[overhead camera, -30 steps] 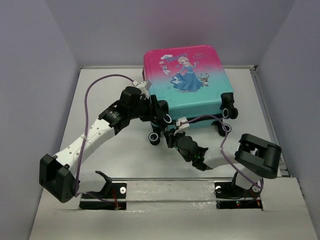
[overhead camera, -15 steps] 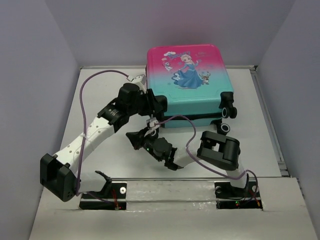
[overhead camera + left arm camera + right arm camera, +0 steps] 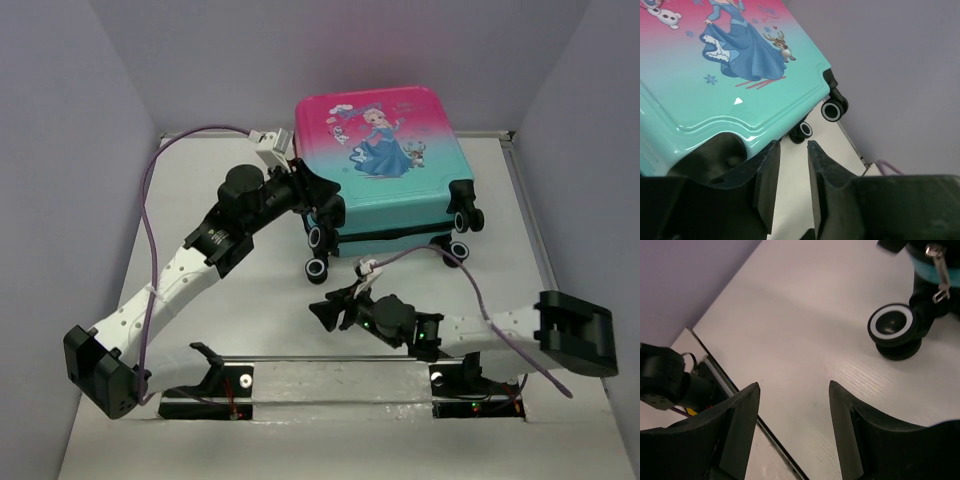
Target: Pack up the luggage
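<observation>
The luggage (image 3: 385, 175) lies shut and flat at the back of the table, pink fading to teal, with a princess in a blue dress on its lid. Its wheels (image 3: 316, 238) face the near side. My left gripper (image 3: 325, 205) sits at the luggage's left front corner. In the left wrist view the luggage (image 3: 715, 100) fills the upper left, and the left gripper (image 3: 793, 144) is narrowly open with only table between its fingers. My right gripper (image 3: 322, 310) hovers low in front of the luggage, apart from it. The right gripper (image 3: 794, 385) is wide open and holds nothing; a wheel (image 3: 891, 325) shows beyond it.
Grey walls enclose the table on the left, back and right. A metal rail (image 3: 340, 375) with both arm bases runs along the near edge. Purple cables (image 3: 150, 215) loop over the arms. A zipper pull (image 3: 940, 280) hangs at the luggage's seam.
The right gripper has opened and drawn back from the luggage's front toward the near edge. The luggage has shifted slightly right. The left gripper's jaws have narrowed at the corner.
</observation>
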Available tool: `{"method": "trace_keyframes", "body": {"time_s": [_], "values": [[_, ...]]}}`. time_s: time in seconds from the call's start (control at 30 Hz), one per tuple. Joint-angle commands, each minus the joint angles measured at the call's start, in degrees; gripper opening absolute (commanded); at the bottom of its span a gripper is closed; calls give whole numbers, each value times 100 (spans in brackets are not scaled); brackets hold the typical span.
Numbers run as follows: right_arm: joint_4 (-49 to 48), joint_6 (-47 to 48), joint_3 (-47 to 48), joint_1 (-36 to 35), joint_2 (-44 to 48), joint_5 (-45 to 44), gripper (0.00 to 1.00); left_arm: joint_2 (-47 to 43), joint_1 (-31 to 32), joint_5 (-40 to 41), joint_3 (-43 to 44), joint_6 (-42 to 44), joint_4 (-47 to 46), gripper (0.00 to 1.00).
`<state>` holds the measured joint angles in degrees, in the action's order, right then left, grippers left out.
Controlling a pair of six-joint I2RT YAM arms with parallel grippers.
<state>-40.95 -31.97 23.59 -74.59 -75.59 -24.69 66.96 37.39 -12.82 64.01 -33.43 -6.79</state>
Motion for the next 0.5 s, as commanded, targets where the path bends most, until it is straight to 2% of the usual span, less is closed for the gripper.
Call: {"method": "trace_keyframes", "body": {"time_s": [0.0, 0.03, 0.07, 0.2, 0.37, 0.4, 0.47], "values": [[2673, 111, 697, -12, 1367, -938, 66, -357, -3, 1030, -89, 608, 360, 50], [2984, 129, 821, -12, 1563, -1081, 66, -463, -12, 1036, -195, 662, 441, 53], [3196, 190, 935, -12, 1713, -1265, 71, -778, -3, 1601, -326, 671, 502, 58], [4136, 471, 1612, 41, 1794, -1538, 89, -1597, -3, 2397, -1492, 496, 608, 60], [4841, 656, 2675, 487, 1066, -1610, 100, -1976, -21, 2241, -2848, -198, 363, 56], [5025, 665, 3025, 585, 699, -1514, 100, -2037, -12, 2118, -3337, -434, -29, 53], [5228, 639, 3352, 856, 293, -1609, 100, -1994, -3, 1759, -3719, -524, -497, 50]]}}
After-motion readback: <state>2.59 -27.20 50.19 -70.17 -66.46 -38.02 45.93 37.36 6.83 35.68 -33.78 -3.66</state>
